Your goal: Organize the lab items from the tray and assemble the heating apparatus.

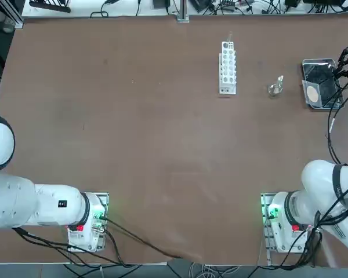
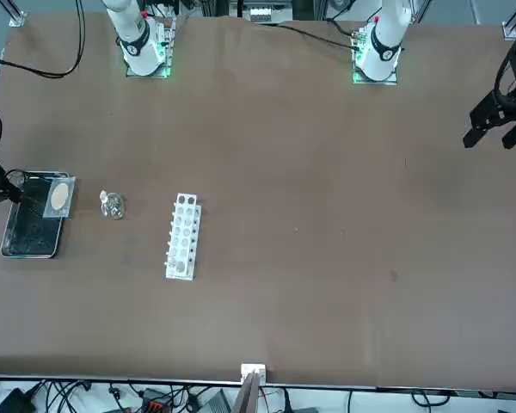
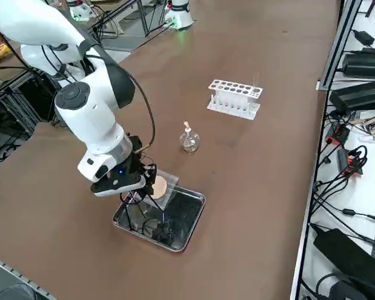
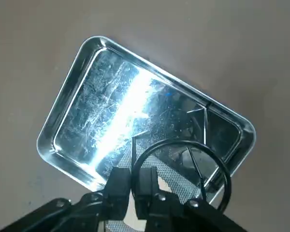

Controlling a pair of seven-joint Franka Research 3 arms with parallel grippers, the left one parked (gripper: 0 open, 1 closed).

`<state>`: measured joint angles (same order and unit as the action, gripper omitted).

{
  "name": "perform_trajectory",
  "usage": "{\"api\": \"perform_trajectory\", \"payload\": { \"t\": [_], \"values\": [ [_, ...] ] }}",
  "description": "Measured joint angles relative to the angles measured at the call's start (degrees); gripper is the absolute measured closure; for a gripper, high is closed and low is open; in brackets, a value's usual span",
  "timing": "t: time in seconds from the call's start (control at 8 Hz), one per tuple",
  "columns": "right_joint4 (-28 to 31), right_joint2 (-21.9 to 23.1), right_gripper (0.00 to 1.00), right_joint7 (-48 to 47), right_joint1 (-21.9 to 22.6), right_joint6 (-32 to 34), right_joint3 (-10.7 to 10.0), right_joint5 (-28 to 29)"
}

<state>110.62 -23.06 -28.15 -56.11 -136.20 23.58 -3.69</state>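
Progress check for you: the small clear glass burner was already out, standing on the brown table between the shiny rectangular metal tray and the long white holed rack, just left of the tray in the top view. The square grey mesh with the tan round centre was lying across the tray's near end. Your right gripper hung over that same end, fingers pinched narrow on the rim of the black wire ring stand with thin legs, whose legs reached down into the tray.

So I'd call it roughly a third done. You still had to get the stand out and upright on the table, lay the mesh on the ring, and slide the burner under it.

Labels: I couldn't read any brand or writing on any of it.
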Motion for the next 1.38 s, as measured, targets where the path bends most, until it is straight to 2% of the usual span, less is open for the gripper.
{"api": "perform_trajectory", "payload": {
  "t": [1.0, 1.25, 1.38],
  "values": [
    [-1.22, 0.29, 0.94, 0.0, 0.01, -0.05, 0.62, 0.02],
    [-2.05, 1.7, 0.94, 0.0, 0.03, 1.12, 1.76, 0.01],
    [-3.25, 3.16, 0.94, 0.0, 0.04, 4.39, 2.68, 0.01]
  ]
}}
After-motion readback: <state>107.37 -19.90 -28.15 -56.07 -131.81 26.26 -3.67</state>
